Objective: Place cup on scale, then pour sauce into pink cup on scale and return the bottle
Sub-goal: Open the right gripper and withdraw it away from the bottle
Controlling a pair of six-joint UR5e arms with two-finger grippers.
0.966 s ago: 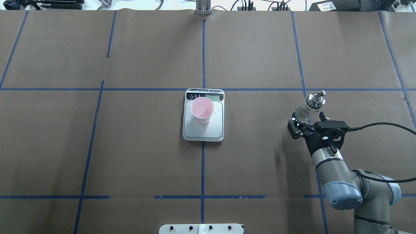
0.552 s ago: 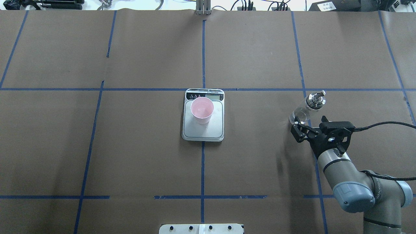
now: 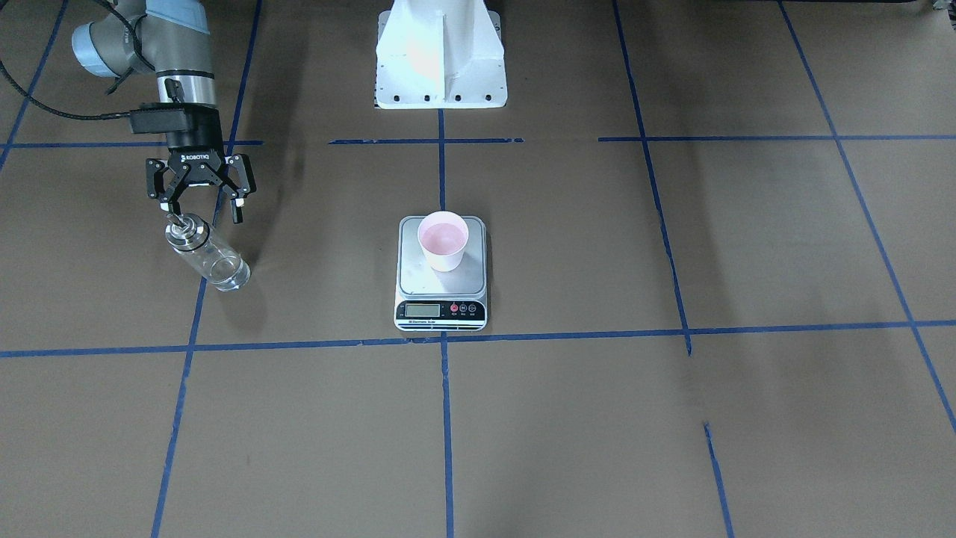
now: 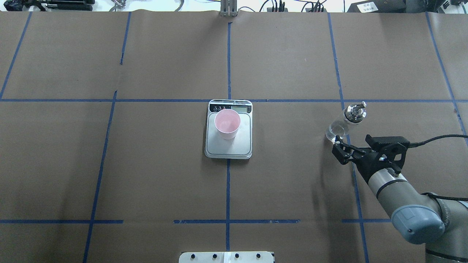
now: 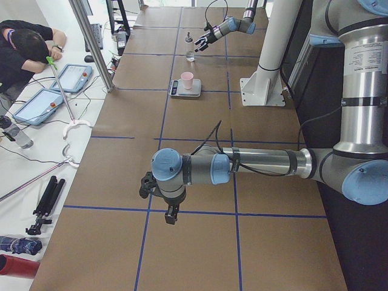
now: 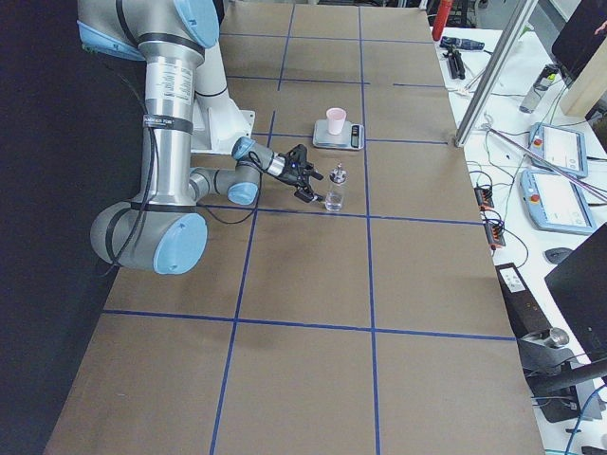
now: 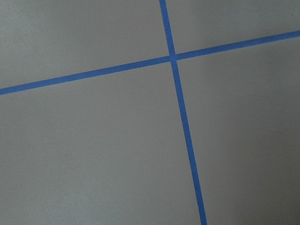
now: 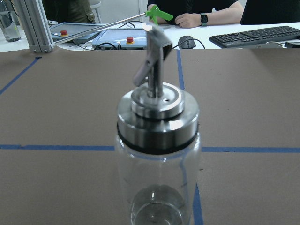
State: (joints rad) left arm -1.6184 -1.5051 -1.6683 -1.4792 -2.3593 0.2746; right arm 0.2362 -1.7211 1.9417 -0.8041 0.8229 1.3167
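The pink cup (image 4: 227,123) stands upright on the scale (image 4: 228,148) at the table's middle; both also show in the front view, cup (image 3: 443,240) on scale (image 3: 418,278). The clear glass bottle (image 4: 345,122) with its silver cap stands upright on the table to the right, apart from the scale. My right gripper (image 4: 339,150) is open and empty, just on the robot's side of the bottle (image 3: 208,255) without touching it. The right wrist view shows the bottle (image 8: 157,140) close ahead. My left gripper (image 5: 147,185) hangs low over bare table far to the left; I cannot tell its state.
Blue tape lines cross the brown table. The white robot base (image 3: 441,52) stands on the near side of the scale. A person (image 5: 24,42), tablets and cables lie beyond the table's far edge.
My right gripper has drawn back from around the bottle's base toward the robot. The bottle stays standing where it was. Cup and scale have not moved.
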